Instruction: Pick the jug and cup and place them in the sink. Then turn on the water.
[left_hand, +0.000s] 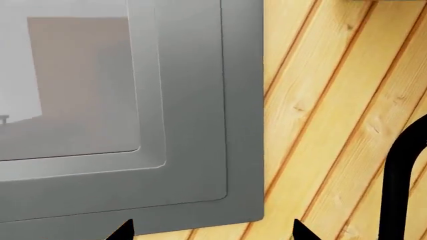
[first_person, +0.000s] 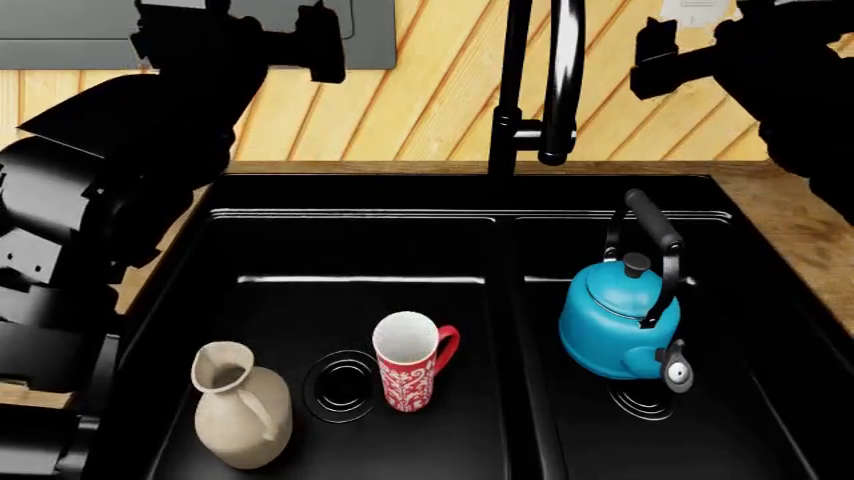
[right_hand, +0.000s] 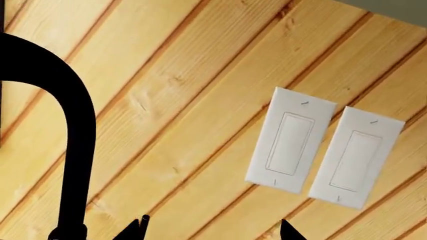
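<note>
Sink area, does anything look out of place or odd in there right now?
A blue kettle sits upright in the right basin of the sink, over its drain. The jug and cup stand upright in the left basin. Nothing looks spilled or damaged.

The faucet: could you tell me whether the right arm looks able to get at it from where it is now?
Probably yes: the right gripper is raised beside the faucet, open and empty, with nothing between them.

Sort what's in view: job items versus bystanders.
Job: jug and cup, both standing in the left basin of the sink; faucet, no stream visible.

Bystanders: blue kettle in the right basin; two wall switches; grey window frame.
</note>
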